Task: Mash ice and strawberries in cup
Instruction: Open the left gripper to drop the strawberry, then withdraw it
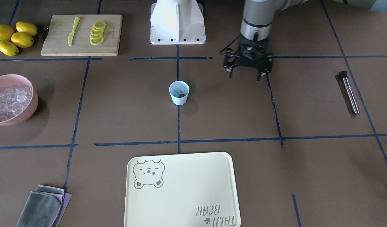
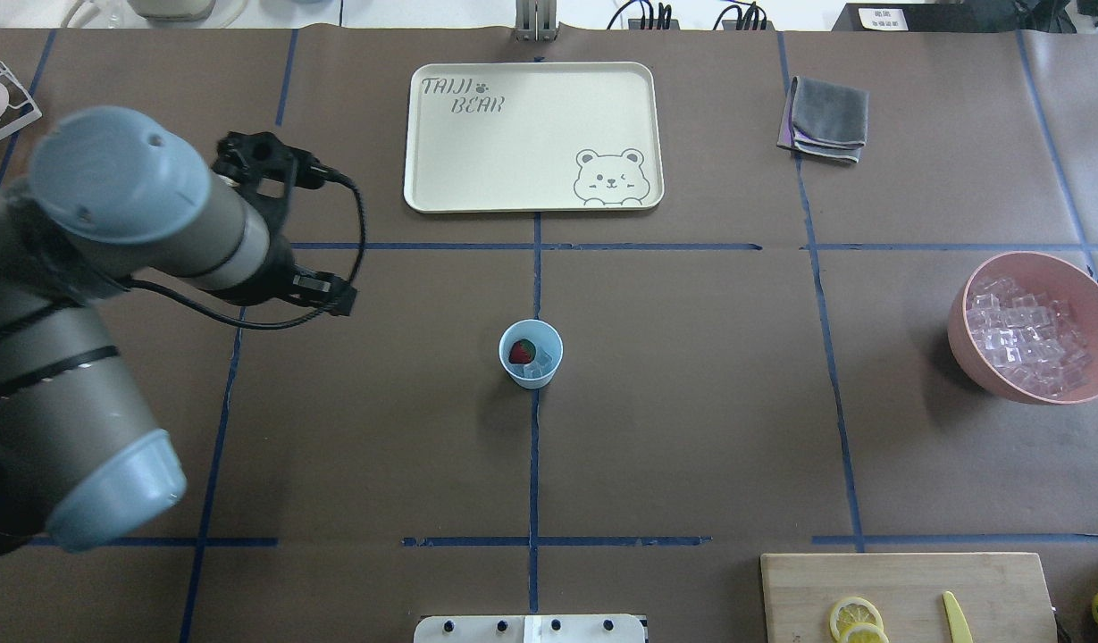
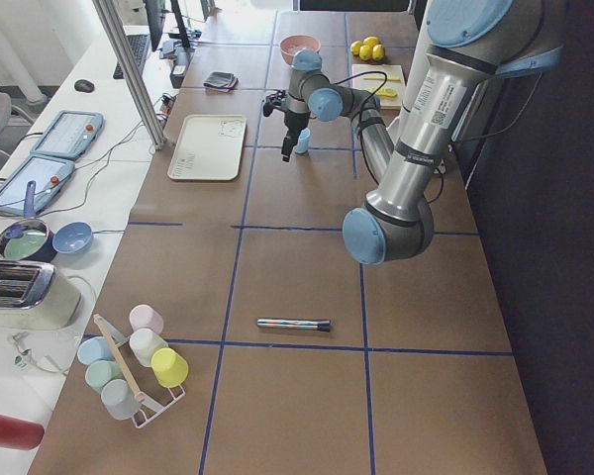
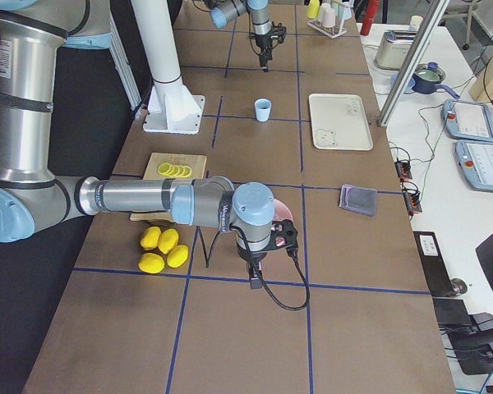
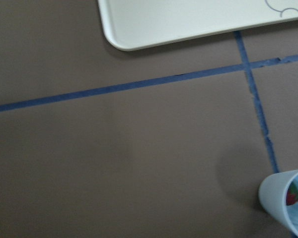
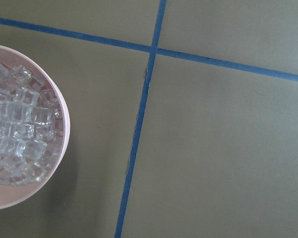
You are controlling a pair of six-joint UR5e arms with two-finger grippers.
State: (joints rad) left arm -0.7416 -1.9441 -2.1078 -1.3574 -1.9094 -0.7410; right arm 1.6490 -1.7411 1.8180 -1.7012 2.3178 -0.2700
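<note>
From across the table, the left gripper (image 1: 245, 75) hangs over bare brown paper, well to one side of the cup (image 1: 179, 93). Its two fingers are spread wide with nothing between them. From over the robot's shoulders, the arm's own bulk hides part of that claw.

The overhead view looks straight into the light blue cup, which stands upright on the centre tape line. Inside, one red strawberry (image 2: 521, 352) lies against a few clear ice cubes (image 2: 540, 361). The left wrist camera catches much of the cup at its lower right corner and one corner of the tray (image 5: 188, 20).

The steel muddler (image 1: 349, 92), black at one tip, lies flat far out on the left arm's side. It shows from the front and from the left end only.

Seen from above, the cream tray reads "TAIJI BEAR" and carries a winking bear drawing.

The right gripper (image 4: 254, 275) shows only from the right end, hanging just beside the pink bowl (image 6: 63, 130) heaped with more cubes. It is spread open. Its wrist camera looks down on the bowl's edge and crossing blue tape.
</note>
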